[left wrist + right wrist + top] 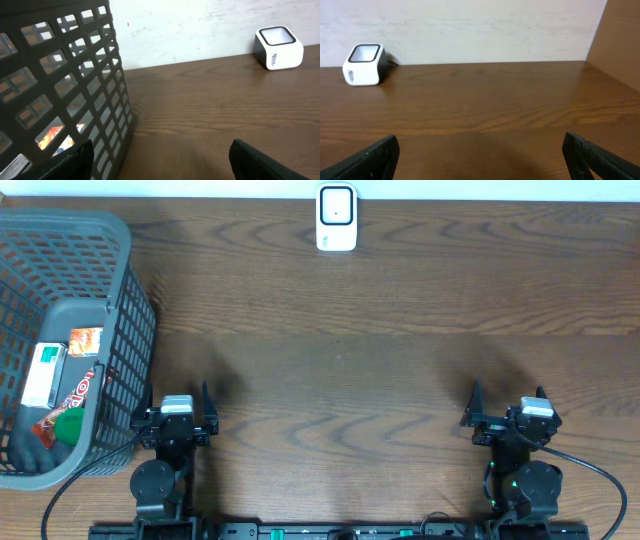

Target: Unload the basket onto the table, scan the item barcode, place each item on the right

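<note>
Resting at the near edge of the wooden table, both arms are folded back over their bases with their grippers pointing toward the far side. The left gripper sits near left, just beside the right wall of the grey plastic basket. Its jaws stand well apart and have hold of nothing. In the left wrist view its two dark fingers frame bare table, with the basket's lattice wall filling the left side. The right gripper sits near right, well apart from the left one. Its jaws are spread wide and are also empty, and in the right wrist view only table shows between its fingertips.

The goods to be scanned lie inside the basket at the left. A white-and-green box is at the left of the heap, an orange packet lies just beyond it, and a red snack packet is nearer, above something green that I cannot identify. The white barcode scanner stands upright at the far edge, about midway across the table and well apart from both grippers and the basket.
</note>
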`<state>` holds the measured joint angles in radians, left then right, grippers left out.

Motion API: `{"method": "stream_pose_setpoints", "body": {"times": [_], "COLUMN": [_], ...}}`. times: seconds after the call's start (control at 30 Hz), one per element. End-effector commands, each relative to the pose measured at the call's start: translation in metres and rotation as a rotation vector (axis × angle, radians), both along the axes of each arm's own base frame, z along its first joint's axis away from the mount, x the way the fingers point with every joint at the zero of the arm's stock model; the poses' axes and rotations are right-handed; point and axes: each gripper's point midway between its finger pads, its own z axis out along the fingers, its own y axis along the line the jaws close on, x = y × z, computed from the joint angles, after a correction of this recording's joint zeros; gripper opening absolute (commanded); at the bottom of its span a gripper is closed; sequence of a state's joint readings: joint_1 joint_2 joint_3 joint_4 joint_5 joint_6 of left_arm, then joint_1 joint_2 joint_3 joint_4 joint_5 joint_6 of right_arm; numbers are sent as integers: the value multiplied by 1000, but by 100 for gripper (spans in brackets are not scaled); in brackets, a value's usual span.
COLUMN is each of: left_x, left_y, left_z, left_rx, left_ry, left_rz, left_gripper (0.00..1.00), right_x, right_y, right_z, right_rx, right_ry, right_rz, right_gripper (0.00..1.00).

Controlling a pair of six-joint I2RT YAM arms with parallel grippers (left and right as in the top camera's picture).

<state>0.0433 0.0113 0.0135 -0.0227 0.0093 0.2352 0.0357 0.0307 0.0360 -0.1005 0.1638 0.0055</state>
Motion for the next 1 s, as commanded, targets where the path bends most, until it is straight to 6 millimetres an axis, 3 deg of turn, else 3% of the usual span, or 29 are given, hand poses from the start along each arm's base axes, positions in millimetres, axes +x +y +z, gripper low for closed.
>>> {"method": "stream_pose_setpoints", "body": {"times": [0.0,0.37,0.6,0.73,0.77,0.97], "left_x": [-2,-2,-3,-8,-9,1], "left_y": [2,6,-48,-67,-70,-69], "left_z": [-15,-13,-7,11,24,71], "left_rx": [-9,12,-69,-81,-92,-171], "left_ry": [52,45,30,19,17,104], "left_rz": [15,35,-274,-387,-402,-389], "left_gripper": [85,86,86,86,86,86], "right_x": [0,0,0,0,0,0], "right_y": [-1,-1,-1,-1,-1,-1], "right_z": [-6,-6,-6,-6,-6,-6], "right_rx": [-14,-14,-14,-14,-14,-14], "right_ry": [16,16,16,16,16,16], "right_rz": [0,0,0,-1,-1,-1], "right_gripper": [99,99,99,99,99,99]}}
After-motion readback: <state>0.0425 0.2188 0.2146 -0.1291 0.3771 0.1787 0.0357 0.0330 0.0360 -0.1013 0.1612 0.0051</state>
